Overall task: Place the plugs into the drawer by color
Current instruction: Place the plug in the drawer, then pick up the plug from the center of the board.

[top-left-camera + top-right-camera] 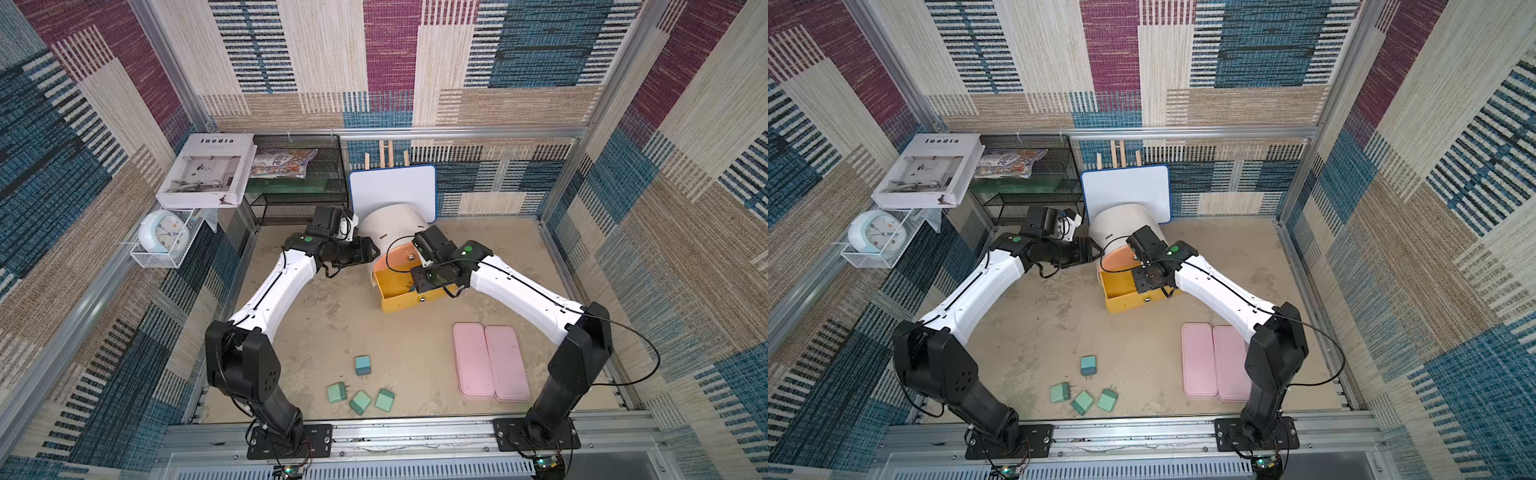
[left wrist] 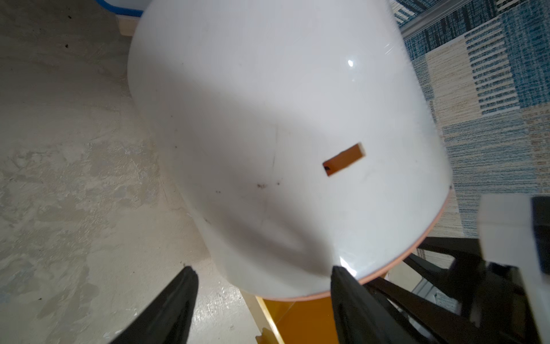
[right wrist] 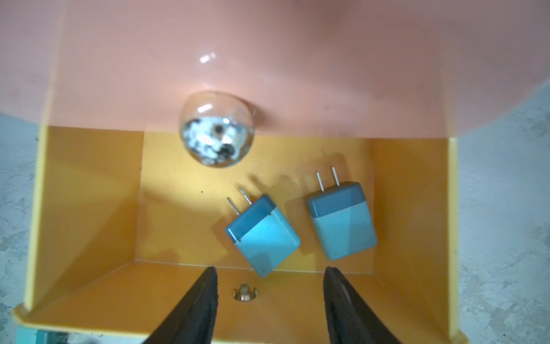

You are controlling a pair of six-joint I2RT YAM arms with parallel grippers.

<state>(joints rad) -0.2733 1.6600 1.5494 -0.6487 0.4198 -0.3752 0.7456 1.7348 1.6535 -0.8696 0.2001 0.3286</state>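
Observation:
The drawer cabinet point(image 1: 395, 220) is white and round-topped, and its yellow drawer point(image 1: 399, 299) is pulled out. My right gripper point(image 3: 269, 269) hangs open just above that drawer. Two blue plugs point(image 3: 263, 235) point(image 3: 342, 220) lie inside it, prongs toward the salmon-pink drawer front point(image 3: 268, 74) and its knob point(image 3: 216, 131). My left gripper point(image 2: 262, 268) is open at the cabinet's point(image 2: 268, 119) left side, one fingertip touching its front rim. On the table near the front lie one blue plug point(image 1: 363, 365) and three green plugs point(image 1: 336, 392) point(image 1: 360, 402) point(image 1: 385, 400).
Two flat pink trays point(image 1: 490, 361) lie side by side at the front right. A black mesh shelf point(image 1: 299, 183) and a whiteboard point(image 1: 392, 187) stand behind the cabinet. A book point(image 1: 208, 170) and a clock point(image 1: 164, 237) in a white basket sit at the back left.

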